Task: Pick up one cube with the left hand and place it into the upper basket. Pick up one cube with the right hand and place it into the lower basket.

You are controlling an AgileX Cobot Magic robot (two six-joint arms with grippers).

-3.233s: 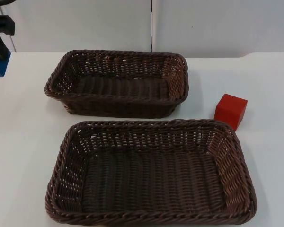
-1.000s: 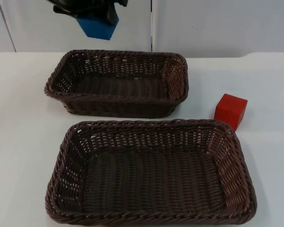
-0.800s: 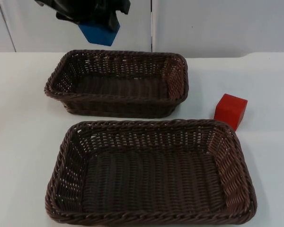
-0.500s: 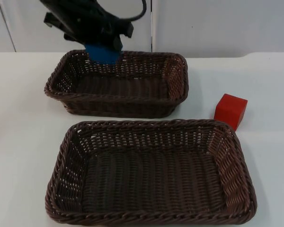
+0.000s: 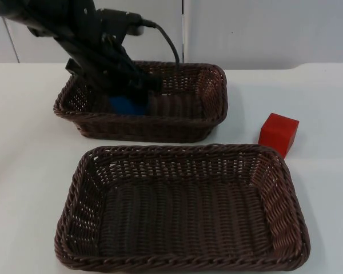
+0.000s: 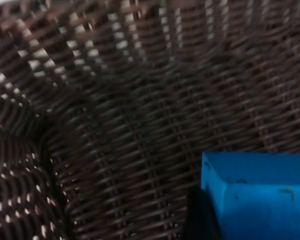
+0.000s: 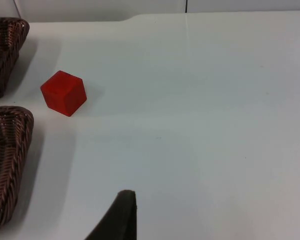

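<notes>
The left hand (image 5: 127,98) is reaching down inside the upper dark brown woven wicker basket (image 5: 214,80), gripping a blue plastic cube (image 5: 127,105) that is sitting low over the basket's woven floor, toward its left half. In the left wrist view the blue cube (image 6: 257,197) is showing closed in against a black fingertip (image 6: 202,217), with the wicker weave (image 6: 115,130) close behind it; whether the cube is already touching the floor cannot be told. The step in hand looks to be the placing of the first cube, and it seems nearly done. The next move is likely calling for the left hand to open, let the cube go and lift clear of the basket's rim. A red plastic cube (image 5: 278,133) is resting on the white table (image 5: 28,160) just beside the right end of the upper basket, close to the far right corner of the lower dark brown wicker basket (image 5: 183,153), which is holding nothing. In the right wrist view the red cube (image 7: 63,93) is lying well apart from the waiting right hand (image 7: 121,215), whose opening cannot be told.
</notes>
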